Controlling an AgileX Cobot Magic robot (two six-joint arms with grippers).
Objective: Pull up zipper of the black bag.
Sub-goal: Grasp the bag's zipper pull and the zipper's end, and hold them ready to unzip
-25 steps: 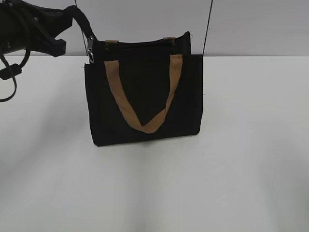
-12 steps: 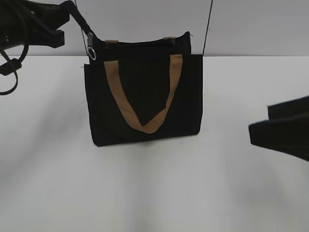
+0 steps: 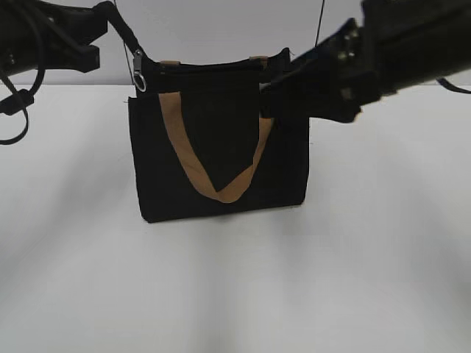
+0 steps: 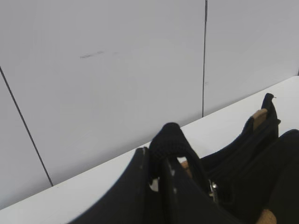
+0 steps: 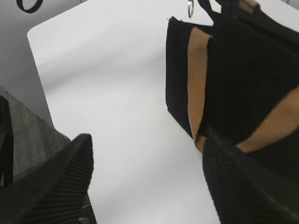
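**Left hand has the strap, right hand coming in at the bag's top corner**

The black bag (image 3: 221, 143) stands upright mid-bench (image 3: 383, 243), tan handle (image 3: 221, 184) drooping down its front. Left hand (image 4: 161, 161) is clamped on a black strap (image 3: 121, 29) at the bag's 10 o'clock, holding it taut, probably to steady that end while the zipper runs. A metal ring (image 3: 139, 77) hangs off it. Right hand (image 5: 145, 182) is spread wide apart, hovering by the bag's 2 o'clock corner, likely hunting the zipper pull, which I can't spot. Its own arm blocks that corner. A thin cable (image 3: 319, 26) hangs behind.
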